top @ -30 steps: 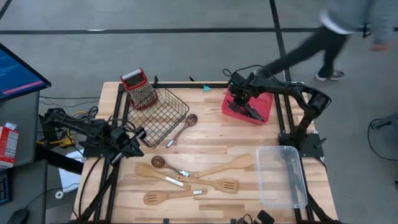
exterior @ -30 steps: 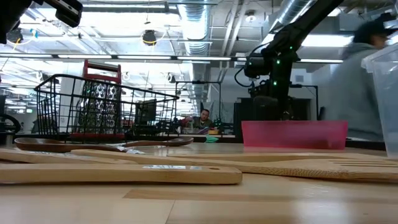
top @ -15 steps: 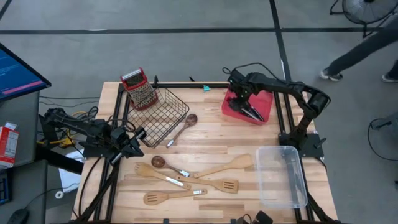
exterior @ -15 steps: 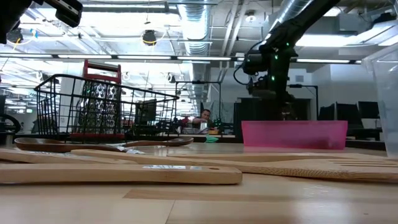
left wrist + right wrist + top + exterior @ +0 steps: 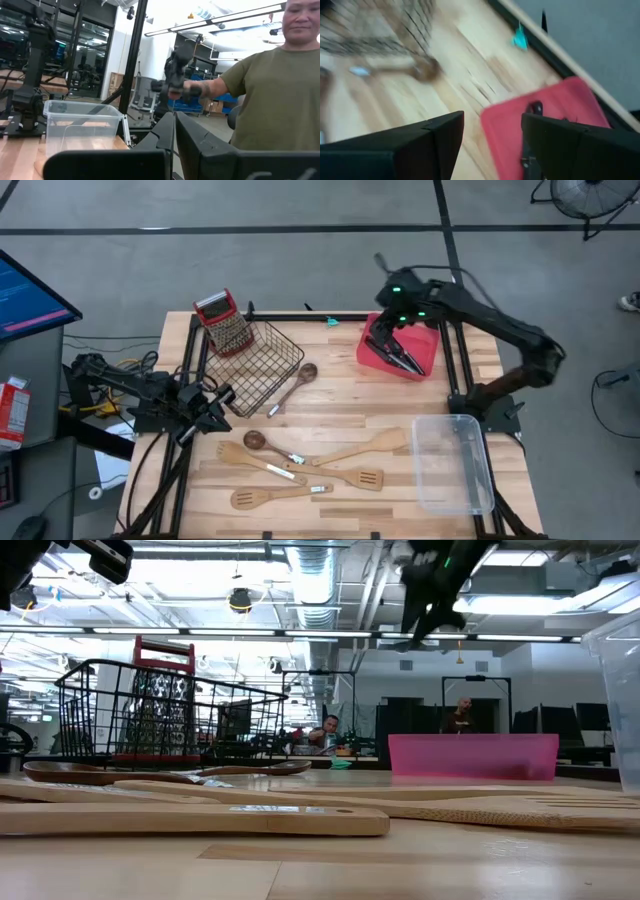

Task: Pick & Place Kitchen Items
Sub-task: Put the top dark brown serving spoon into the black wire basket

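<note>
Pale wooden tabletop (image 5: 340, 405): black-handled knives (image 5: 400, 358) now left in flat red tray (image 5: 372, 350); right gripper (image 5: 392, 308) raised clear, fingers spread, nothing held; left gripper (image 5: 215, 418) parked, fingers pressed together; wooden utensils (image 5: 310, 465) remain unplaced.

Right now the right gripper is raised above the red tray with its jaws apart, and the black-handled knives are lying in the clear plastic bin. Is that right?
Not quite. The black-handled knives lie in the red tray, not the clear plastic bin; the high view shows this. The rest holds: the right gripper is raised above the tray with its jaws apart.
</note>
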